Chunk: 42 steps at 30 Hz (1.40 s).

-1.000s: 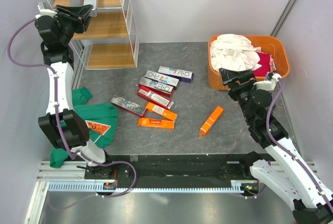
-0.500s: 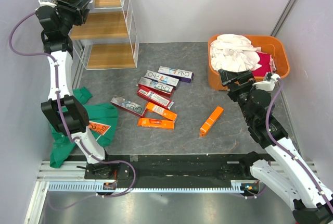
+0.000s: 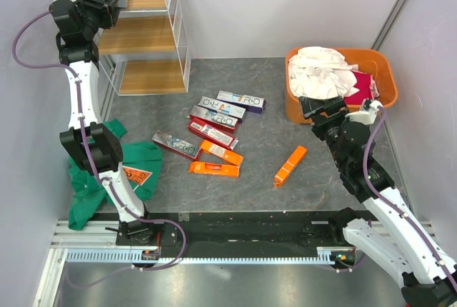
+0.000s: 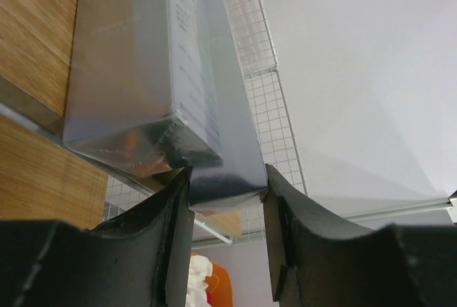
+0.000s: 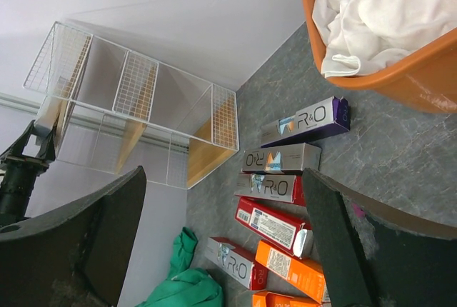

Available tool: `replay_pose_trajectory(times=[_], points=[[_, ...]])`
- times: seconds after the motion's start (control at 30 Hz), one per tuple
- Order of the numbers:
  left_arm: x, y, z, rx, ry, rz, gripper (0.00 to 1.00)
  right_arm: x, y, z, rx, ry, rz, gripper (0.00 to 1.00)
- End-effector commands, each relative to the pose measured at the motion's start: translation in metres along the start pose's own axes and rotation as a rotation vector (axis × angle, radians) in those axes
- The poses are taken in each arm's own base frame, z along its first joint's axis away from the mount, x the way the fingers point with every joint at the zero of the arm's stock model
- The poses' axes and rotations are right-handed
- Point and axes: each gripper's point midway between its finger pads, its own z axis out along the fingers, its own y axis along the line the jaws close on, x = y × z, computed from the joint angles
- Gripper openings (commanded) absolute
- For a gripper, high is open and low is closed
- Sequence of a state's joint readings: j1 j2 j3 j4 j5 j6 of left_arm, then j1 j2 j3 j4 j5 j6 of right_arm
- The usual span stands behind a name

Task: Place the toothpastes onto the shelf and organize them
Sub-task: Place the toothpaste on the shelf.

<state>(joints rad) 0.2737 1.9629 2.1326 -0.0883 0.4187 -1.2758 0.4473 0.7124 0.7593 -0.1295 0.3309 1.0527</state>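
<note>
L fingers (image 4: 175,250) pinch silver-grey toothpaste carton (image 4: 239,157) at shelf (image 3: 143,34) top tier, far left; R fingers (image 5: 357,250) spread wide over surface (image 3: 285,93), right.

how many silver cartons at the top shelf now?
2. One silver-grey rectangular carton lies on the top wooden board; the second carton is beside it, clamped in the left gripper. Others may be hidden behind them.
</note>
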Motion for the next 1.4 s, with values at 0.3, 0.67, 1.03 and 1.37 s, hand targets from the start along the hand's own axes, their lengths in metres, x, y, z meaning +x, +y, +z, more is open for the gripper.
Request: replay_pose_trajectory(times=[0.3, 0.67, 1.03, 1.37], points=[[-0.027, -0.018, -0.006, -0.038, -0.103, 0.066, 0.2, 0.0, -0.001, 0.004, 0.006, 0.005, -0.031, 0.98], [-0.006, -0.008, -0.011, -0.058, 0.029, 0.087, 0.71, 0.006, -0.006, 0.004, 0.022, 0.027, -0.035, 0.98], [0.001, -0.014, -0.038, -0.101, 0.041, 0.177, 1.0, 0.01, -0.013, 0.002, 0.039, 0.039, -0.029, 0.98], [0.013, -0.01, -0.051, -0.108, 0.084, 0.183, 0.9, 0.012, -0.016, 0.002, 0.044, 0.047, -0.021, 0.98]])
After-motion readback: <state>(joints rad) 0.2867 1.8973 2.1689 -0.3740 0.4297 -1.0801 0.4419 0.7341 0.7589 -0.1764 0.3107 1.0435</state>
